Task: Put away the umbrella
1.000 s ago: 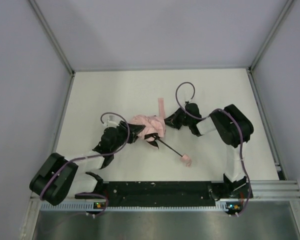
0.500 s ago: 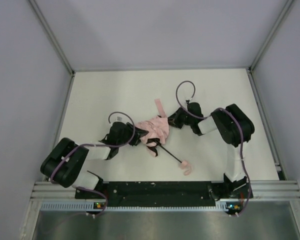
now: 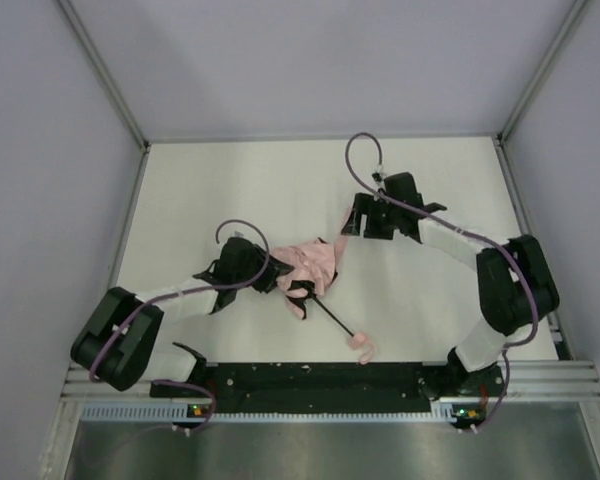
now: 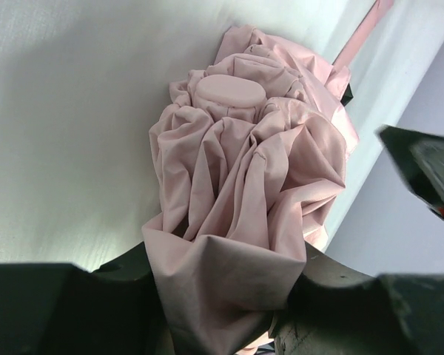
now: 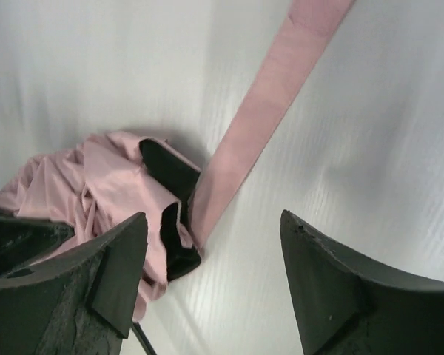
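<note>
While the big white table [image 3: 230, 180] sits under both my arms, the umbrella [image 3: 310, 262] lies near the middle of it, closer to my side. Its pink cloth is all bunched up in a soft, messy lump.

My left gripper [image 4: 222, 303] is pinching one end of that lump, and I can see cloth squeezed between its two fingers. My right gripper [image 5: 213, 222] is spread wide with nothing in it. It hangs just past the far end of the cloth.

A thin black stick [image 3: 335, 315] pokes out of the lump toward my side of the table. It looks pulled out, not pushed in. The long pink strap [image 5: 259, 111] lies flat on the table, not wrapped around anything. The little pink handle [image 3: 361, 345] sits at the end of the stick. A small round cap [image 4: 228, 92] peeks out of the folds.

I think the job is only partly done. The cloth is gathered, but it needs to be rolled tight and the strap closed around it.

I cannot read any words or names on anything.
</note>
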### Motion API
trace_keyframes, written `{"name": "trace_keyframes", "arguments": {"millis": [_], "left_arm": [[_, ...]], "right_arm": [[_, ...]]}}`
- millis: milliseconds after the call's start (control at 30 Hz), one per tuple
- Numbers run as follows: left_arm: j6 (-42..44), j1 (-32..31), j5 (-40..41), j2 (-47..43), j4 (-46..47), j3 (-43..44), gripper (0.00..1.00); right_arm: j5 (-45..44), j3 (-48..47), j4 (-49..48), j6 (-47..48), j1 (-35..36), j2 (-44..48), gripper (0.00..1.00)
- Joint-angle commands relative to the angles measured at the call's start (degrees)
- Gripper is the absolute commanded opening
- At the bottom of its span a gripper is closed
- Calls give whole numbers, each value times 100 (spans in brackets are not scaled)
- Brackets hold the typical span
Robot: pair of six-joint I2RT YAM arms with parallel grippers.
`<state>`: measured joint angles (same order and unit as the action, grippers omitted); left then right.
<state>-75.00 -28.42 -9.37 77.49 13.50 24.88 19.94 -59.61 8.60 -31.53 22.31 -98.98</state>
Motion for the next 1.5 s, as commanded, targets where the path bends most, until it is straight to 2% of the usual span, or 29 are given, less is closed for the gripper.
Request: {"name": "trace_keyframes", "arguments": {"millis": [0,100,333,500,667,867,1033,1133,1233,1333,1467], "left_arm": [[285,-23,365,-120,-980,148,0],[241,-23,444,-164,-1296,297,0],[30,-23,436,-15,-2017,649,0],[-49,-14,444,20,-2263,833,0],[-128,-14,348,134,-2404,974,0],[-269,-14,330,222,-2545,1106,0],[-427,-14,409,249,-2975,1370,0],[-515,-14,427,240,-3011,1387,0],[-761,-5,523,135,-2924,1256,0],[-998,-23,620,-58,-2476,993,0],[-1210,-14,778,-339,-1993,676,0]], "right_arm": [[-755,-208,564,1735,772,1362,74],[-1027,-130,249,2334,1739,1636,77],[-1371,222,-1042,3003,2892,1303,77],[-1284,370,-1474,3443,3192,951,76],[-1169,618,-1853,3285,3227,653,75],[-1369,425,-2029,3188,3421,2,75],[-2582,344,-1686,2723,3500,-517,61],[-2908,801,-1975,2415,3500,-491,44],[-2996,1258,-2353,2213,3500,-491,32],[-2751,1636,-2705,1914,3500,-692,24],[-2225,1979,-3117,1352,3500,-1000,5]]}}
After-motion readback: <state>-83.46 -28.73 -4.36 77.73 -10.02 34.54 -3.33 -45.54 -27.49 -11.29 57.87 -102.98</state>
